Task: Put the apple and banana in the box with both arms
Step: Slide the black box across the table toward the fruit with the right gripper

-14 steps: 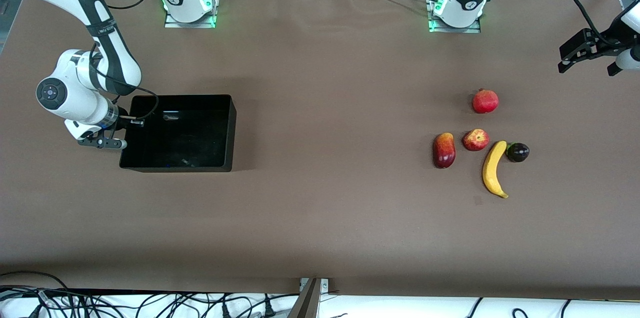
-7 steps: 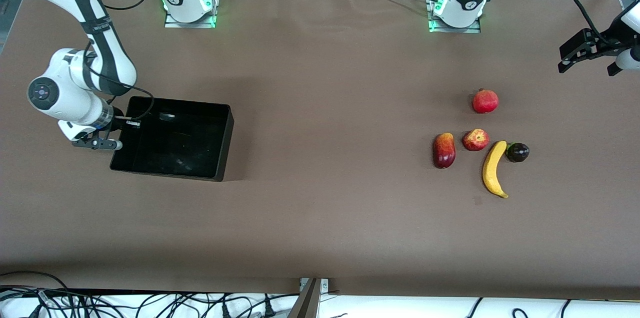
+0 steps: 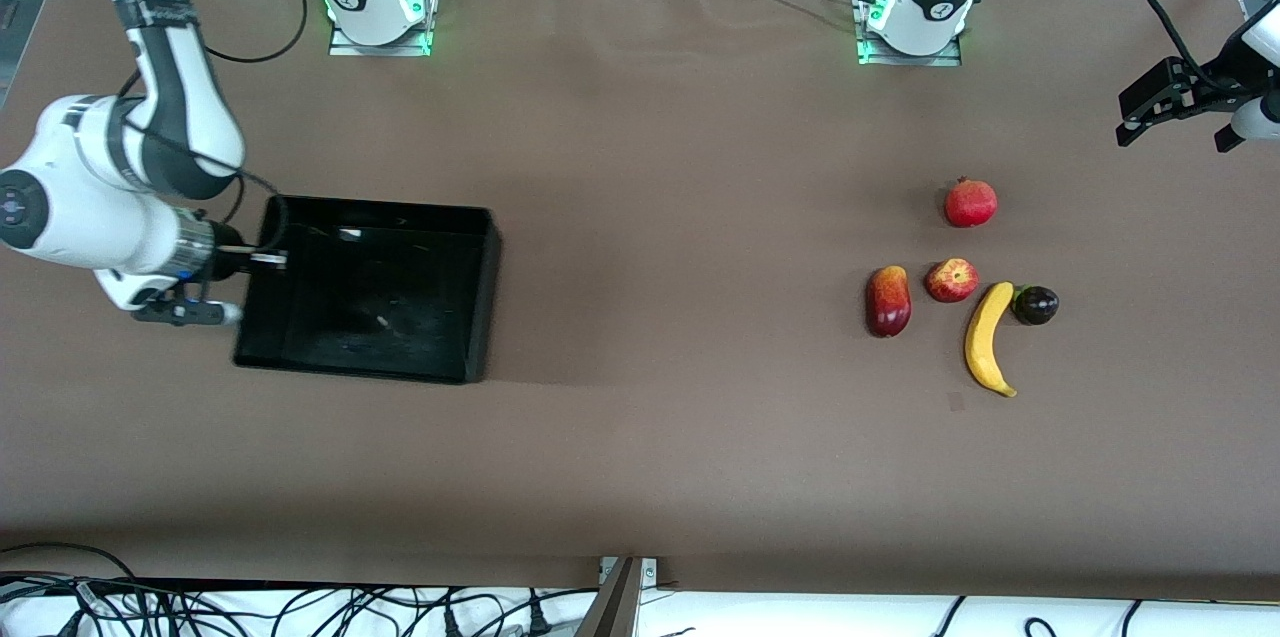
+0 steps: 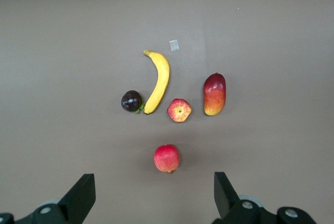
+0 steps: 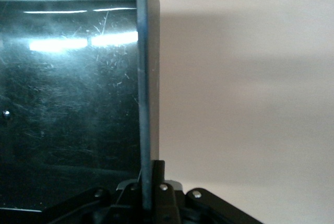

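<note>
The black box (image 3: 486,289) sits toward the right arm's end of the table. My right gripper (image 3: 262,260) is shut on the box's end wall, which runs up between the fingers in the right wrist view (image 5: 146,78). The apple (image 3: 951,280) and the banana (image 3: 988,338) lie together on the table toward the left arm's end. My left gripper (image 3: 1168,109) is open and empty, up in the air at that end. Its wrist view looks down on the apple (image 4: 179,110) and banana (image 4: 159,80).
A round red crowned fruit (image 3: 971,203) lies farther from the front camera than the apple. A red-and-yellow mango (image 3: 888,300) lies beside the apple, and a dark purple fruit (image 3: 1036,305) touches the banana. A small pale marker (image 3: 956,401) is near the banana's tip.
My right gripper has swung with the box wall in it. The box has turned and shifted a little toward the left arm's end. The left arm has not moved.
</note>
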`<state>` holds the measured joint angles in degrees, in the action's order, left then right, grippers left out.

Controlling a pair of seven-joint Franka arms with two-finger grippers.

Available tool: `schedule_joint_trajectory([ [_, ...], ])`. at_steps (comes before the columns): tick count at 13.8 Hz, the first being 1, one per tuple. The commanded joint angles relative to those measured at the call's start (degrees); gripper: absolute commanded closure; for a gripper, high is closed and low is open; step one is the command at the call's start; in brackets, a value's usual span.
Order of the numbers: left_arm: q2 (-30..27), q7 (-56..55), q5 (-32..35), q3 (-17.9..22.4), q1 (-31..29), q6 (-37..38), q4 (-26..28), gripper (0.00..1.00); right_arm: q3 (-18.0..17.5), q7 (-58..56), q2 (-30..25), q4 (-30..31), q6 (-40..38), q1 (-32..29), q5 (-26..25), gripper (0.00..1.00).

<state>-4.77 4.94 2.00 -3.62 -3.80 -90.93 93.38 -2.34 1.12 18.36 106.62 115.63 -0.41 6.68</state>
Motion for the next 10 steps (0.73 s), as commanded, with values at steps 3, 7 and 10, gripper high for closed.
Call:
schedule_joint_trajectory([
  [3, 0.55, -0.28, 0.72, 0.02, 0.20, 1.02, -1.45, 0.00, -3.90, 16.43, 3.33, -6.23, 0.74, 13.56, 2.99, 1.00],
  [7, 0.55, -0.28, 0.72, 0.02, 0.20, 1.02, -1.45, 0.00, -3.90, 23.20, 11.69, -14.85, 2.31, 24.56, 9.22, 1.00],
  [10, 0.55, -0.28, 0.72, 0.02, 0.20, 1.02, -1.45, 0.00, -3.81, 31.54, 16.87, -19.42, 7.40, 32.64, 9.23, 1.00],
])
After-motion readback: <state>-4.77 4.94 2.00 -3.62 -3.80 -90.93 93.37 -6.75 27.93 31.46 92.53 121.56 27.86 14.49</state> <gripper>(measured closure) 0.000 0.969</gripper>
